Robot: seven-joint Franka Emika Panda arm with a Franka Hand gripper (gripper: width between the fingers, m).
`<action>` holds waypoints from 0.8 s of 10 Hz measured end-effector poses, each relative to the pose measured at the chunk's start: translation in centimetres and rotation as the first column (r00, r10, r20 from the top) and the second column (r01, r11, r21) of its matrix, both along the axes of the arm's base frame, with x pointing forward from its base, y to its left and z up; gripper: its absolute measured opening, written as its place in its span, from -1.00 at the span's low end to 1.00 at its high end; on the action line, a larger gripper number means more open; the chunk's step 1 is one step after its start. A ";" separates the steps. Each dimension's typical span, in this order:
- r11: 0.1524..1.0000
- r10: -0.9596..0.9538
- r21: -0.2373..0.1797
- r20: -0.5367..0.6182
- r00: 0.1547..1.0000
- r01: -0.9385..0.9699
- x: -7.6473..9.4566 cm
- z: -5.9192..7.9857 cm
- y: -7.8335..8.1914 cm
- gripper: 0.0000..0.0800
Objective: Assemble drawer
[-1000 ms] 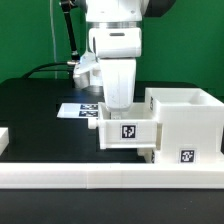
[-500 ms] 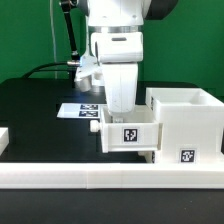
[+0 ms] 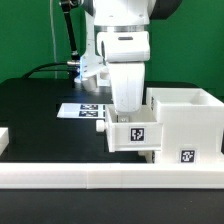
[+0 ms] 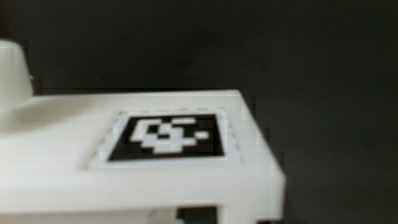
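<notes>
The white hollow housing (image 3: 186, 122) of the drawer stands at the exterior view's right, with a tag low on its front. A smaller white tray (image 3: 133, 134) with a tag on its front face sits partly inside the housing's left side. My gripper (image 3: 127, 112) reaches down into the tray from above, and its fingertips are hidden behind the tray wall. The tray moves along with it, so it is shut on the tray. The wrist view shows the tray's tagged white face (image 4: 169, 136) close up over the black table. A second tray sits shut low in the housing.
The marker board (image 3: 78, 109) lies flat on the black table behind the tray. A long white border rail (image 3: 100, 178) runs along the front edge. A short white piece (image 3: 3, 139) shows at the exterior view's left edge. Cables hang behind the arm.
My gripper and the tray it holds have slid toward the exterior view's right, so the tray is deeper in the housing's side. The housing has not moved.
</notes>
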State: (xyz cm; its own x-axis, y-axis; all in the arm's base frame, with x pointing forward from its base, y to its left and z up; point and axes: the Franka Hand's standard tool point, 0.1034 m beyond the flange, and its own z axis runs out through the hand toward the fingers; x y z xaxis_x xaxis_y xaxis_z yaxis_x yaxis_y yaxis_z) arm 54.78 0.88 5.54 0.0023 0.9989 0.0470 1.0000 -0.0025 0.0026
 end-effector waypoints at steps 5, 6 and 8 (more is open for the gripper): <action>1.000 -0.017 0.001 0.002 1.000 0.017 0.0 0.0 0.1 -0.90; 1.000 -0.018 0.001 0.002 1.000 0.018 0.0 0.0 0.1 -0.90; 1.000 -0.018 0.001 0.002 1.000 0.018 0.0 0.0 0.1 -0.45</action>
